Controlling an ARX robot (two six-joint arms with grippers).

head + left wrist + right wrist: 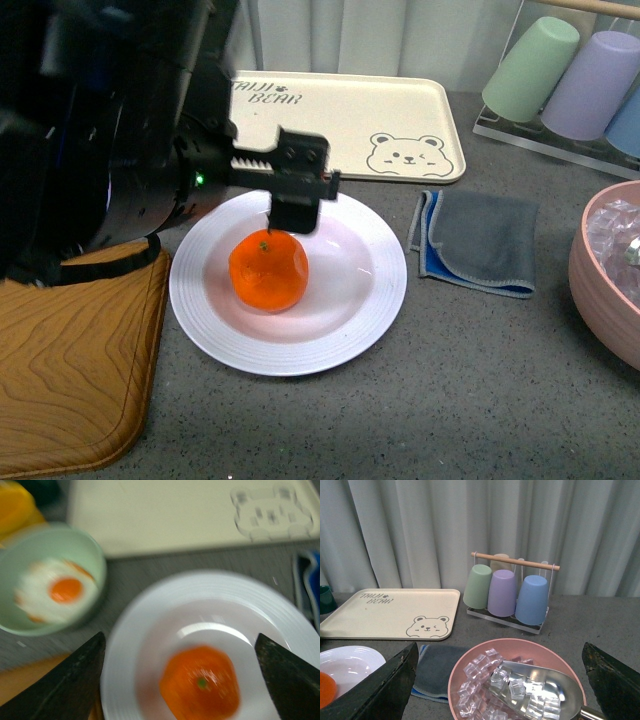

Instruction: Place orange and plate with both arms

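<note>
The orange sits in the middle of the white plate on the grey table. My left gripper hangs just above the orange, open and empty. In the blurred left wrist view the orange lies on the plate between my two spread fingers. My right gripper is open and empty above a pink bowl of ice; it does not show in the front view. The plate's edge and a sliver of the orange show in the right wrist view.
A cream bear tray lies behind the plate. A grey cloth lies to its right. A pink bowl with ice and a metal scoop stands at far right. Cups hang in a rack. A wooden tray lies left. A green bowl with a fried egg stands nearby.
</note>
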